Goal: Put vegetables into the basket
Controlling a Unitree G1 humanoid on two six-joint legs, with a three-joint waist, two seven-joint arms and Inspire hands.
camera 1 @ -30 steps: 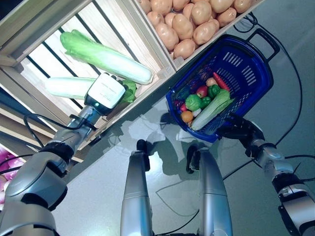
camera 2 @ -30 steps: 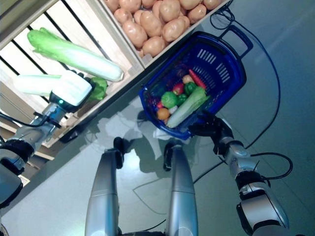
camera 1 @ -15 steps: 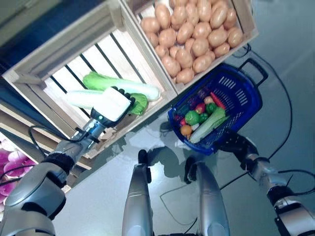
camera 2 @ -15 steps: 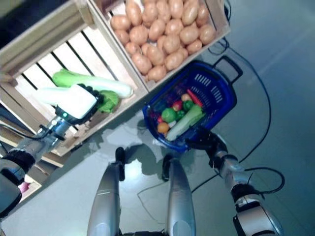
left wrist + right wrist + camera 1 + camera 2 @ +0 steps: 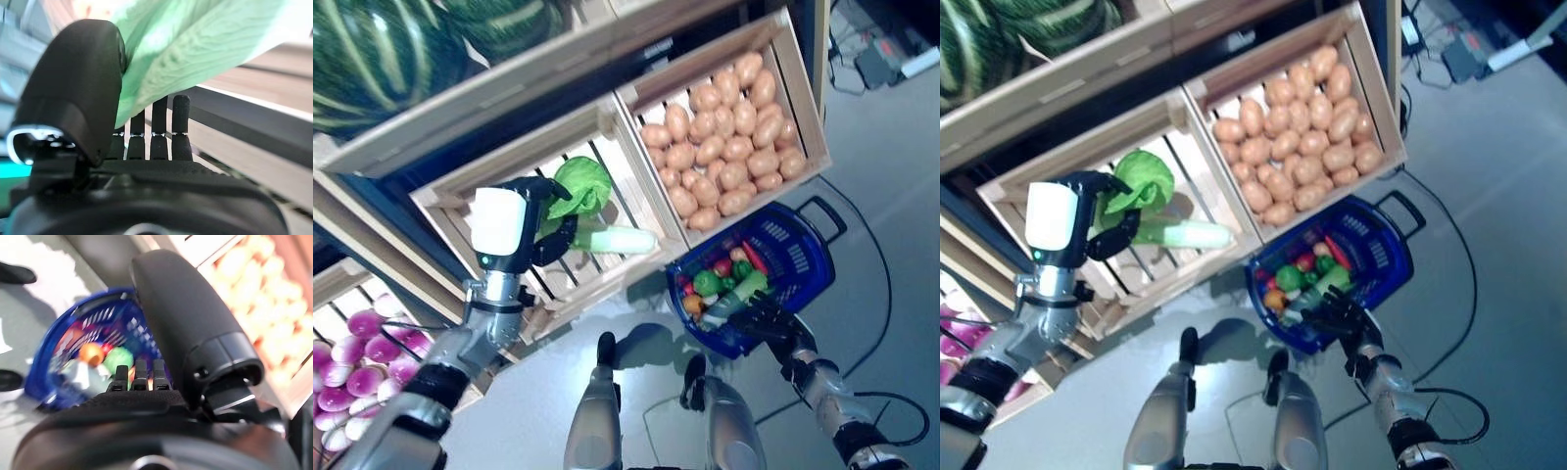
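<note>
Wooden crates lined the far side; my left hand [image 5: 540,217] was clamped on a cabbage [image 5: 590,209] lifted above its crate [image 5: 445,191]. My right hand [image 5: 766,319] hovered open over the basket [image 5: 808,257]. Several vegetables lay inside already; I judged this cabbage was left.
</note>
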